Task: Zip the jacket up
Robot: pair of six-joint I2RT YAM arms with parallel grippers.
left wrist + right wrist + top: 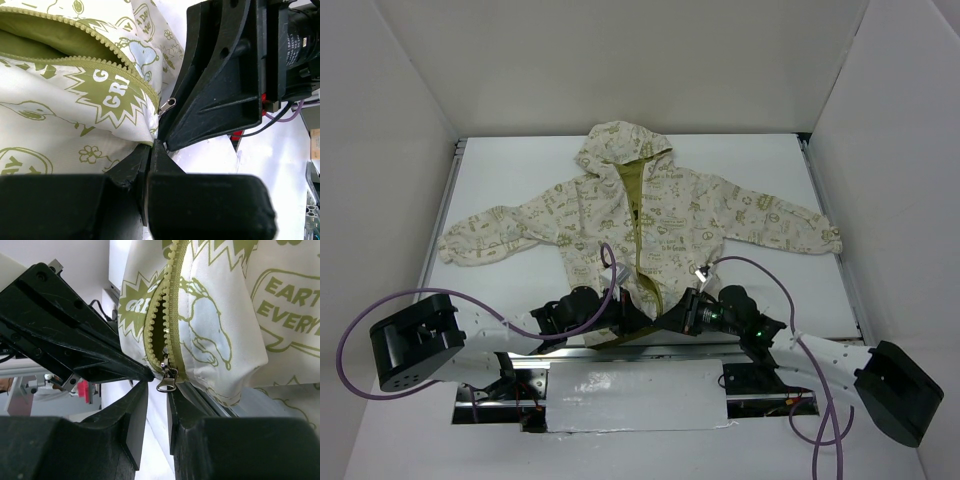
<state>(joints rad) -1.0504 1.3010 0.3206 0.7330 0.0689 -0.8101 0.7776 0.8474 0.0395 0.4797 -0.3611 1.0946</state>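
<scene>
I see the jacket (585, 215) lying flat on the table (510, 165), with the hood away from the arms and the hem just at the two grippers. The front is open along nearly its whole length. The left gripper (152, 147) has its jaws closed, and as far as I can judge they pinch the hem corner beside the foot of the zipper. The right gripper (159, 395) has its jaws a narrow gap apart and holds nothing; the pull tab (166, 383) hangs right at the mouth of that gap. The fabric looks thin, soft and light, so I expect it to bunch up unless the hem is held tense from below. The small metal tab is probably slippery, so I would take it squarely before drawing toward the hood
</scene>
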